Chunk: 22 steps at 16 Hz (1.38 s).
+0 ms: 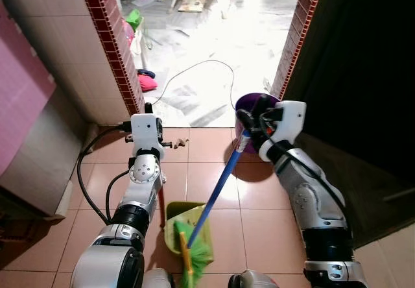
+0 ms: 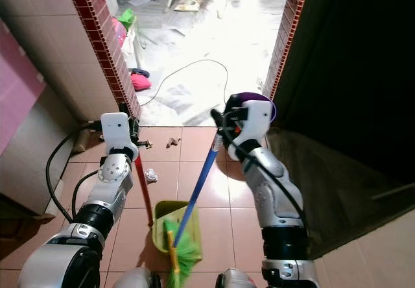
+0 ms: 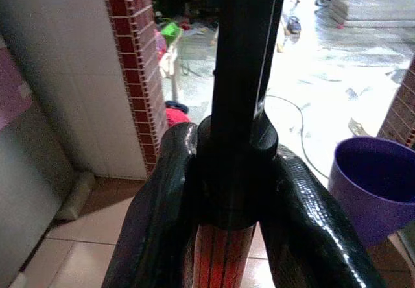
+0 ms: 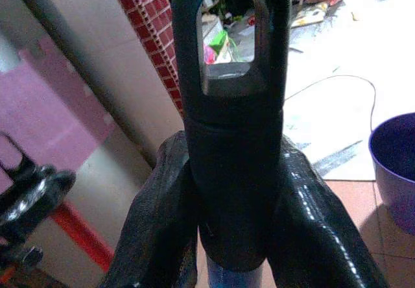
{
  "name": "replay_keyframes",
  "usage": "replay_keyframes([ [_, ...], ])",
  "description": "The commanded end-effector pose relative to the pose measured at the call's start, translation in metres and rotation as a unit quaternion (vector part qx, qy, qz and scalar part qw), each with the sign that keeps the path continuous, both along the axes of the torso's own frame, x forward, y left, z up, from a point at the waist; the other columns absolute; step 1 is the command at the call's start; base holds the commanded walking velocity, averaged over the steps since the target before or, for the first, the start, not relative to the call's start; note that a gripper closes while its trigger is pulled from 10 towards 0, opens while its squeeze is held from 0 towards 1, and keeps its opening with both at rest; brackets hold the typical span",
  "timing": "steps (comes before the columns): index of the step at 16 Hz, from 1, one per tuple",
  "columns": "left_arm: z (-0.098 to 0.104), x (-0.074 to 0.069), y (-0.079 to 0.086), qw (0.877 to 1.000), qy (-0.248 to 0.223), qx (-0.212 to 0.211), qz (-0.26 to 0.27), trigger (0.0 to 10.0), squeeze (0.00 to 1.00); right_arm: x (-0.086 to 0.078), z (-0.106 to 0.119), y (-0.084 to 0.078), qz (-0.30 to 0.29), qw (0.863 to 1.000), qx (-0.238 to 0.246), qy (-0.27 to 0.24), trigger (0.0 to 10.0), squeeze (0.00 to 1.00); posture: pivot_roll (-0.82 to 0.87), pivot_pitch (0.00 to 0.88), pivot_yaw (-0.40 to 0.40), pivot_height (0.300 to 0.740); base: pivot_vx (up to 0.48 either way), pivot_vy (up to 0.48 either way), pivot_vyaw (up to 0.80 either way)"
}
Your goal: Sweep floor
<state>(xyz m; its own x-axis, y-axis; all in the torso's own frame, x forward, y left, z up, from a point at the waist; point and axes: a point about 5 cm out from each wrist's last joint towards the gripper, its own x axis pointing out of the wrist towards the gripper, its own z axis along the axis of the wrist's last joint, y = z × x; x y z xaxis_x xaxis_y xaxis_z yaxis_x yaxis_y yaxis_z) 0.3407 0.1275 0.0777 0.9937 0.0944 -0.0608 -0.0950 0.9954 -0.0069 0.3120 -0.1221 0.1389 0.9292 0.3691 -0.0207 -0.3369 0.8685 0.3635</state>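
My right gripper [image 1: 249, 124] is shut on the black end cap [image 4: 232, 171] of a broom. Its blue handle [image 1: 220, 183] slants down to green bristles [image 1: 194, 259] by my feet. My left gripper [image 3: 224, 197] is shut on the top of a dustpan's upright red handle [image 2: 142, 191]. The yellow-green dustpan [image 1: 188, 218] rests on the terracotta tiles, with the bristles at its mouth. A crumpled white scrap [image 2: 150, 175] and a brown bit of debris [image 1: 180, 143] lie on the tiles ahead of the pan.
A purple bucket [image 1: 256, 100] stands just behind my right gripper at the doorway. Red brick pillars [image 1: 117, 41] frame the opening to a bright, cluttered room with a cable [image 1: 201, 67] on its floor. A dark door [image 1: 363, 74] is on the right, a tiled wall on the left.
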Motion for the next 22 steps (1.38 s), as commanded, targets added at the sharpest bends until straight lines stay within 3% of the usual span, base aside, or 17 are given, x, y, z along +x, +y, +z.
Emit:
replay_keyframes([
  [1,0.009,0.005,-0.005,1.0,-0.016,-0.012,-0.001,10.0,0.0,0.001,0.0,0.003,0.007,1.0,0.012,-0.014,10.0,0.0,-0.12,0.0,0.055,0.74,0.0,0.0,0.0],
  [2,0.011,0.007,-0.006,1.0,-0.017,-0.022,-0.006,10.0,0.0,0.003,0.011,-0.005,-0.009,0.994,-0.085,-0.073,10.0,0.0,-0.12,0.0,0.061,0.74,0.0,0.0,0.0],
  [4,0.015,0.009,-0.004,0.999,-0.021,-0.031,-0.008,10.0,0.0,0.005,0.022,-0.01,-0.019,0.982,-0.146,-0.114,10.0,0.0,-0.12,0.0,0.064,0.74,0.0,0.0,0.0],
  [7,0.035,0.019,0.011,0.997,-0.055,-0.054,0.019,10.0,0.0,0.013,0.044,-0.029,-0.08,0.967,-0.175,-0.167,10.0,0.0,-0.12,0.0,0.063,0.74,0.0,0.0,0.0],
  [11,0.051,0.025,0.02,0.995,-0.082,-0.058,0.026,10.0,0.0,0.015,0.05,-0.038,-0.115,0.953,-0.205,-0.193,10.0,0.0,-0.12,0.0,0.06,0.74,0.0,0.0,0.0],
  [15,0.068,0.027,0.024,0.99,-0.112,-0.08,0.027,10.0,0.0,0.01,0.035,-0.048,-0.139,0.938,-0.261,-0.18,10.0,0.0,-0.12,0.0,0.057,0.74,0.0,0.0,0.0],
  [19,0.093,0.029,0.03,0.984,-0.151,-0.093,0.033,10.0,0.0,-0.003,0.001,-0.048,-0.124,0.945,-0.276,-0.126,10.0,0.0,-0.11,0.0,0.053,0.74,0.0,0.0,0.0],
  [22,0.098,0.027,0.03,0.983,-0.154,-0.098,0.029,10.0,0.0,-0.009,-0.007,-0.041,-0.127,0.945,-0.278,-0.113,10.0,0.0,-0.11,0.0,0.057,0.74,0.0,0.0,0.0],
])
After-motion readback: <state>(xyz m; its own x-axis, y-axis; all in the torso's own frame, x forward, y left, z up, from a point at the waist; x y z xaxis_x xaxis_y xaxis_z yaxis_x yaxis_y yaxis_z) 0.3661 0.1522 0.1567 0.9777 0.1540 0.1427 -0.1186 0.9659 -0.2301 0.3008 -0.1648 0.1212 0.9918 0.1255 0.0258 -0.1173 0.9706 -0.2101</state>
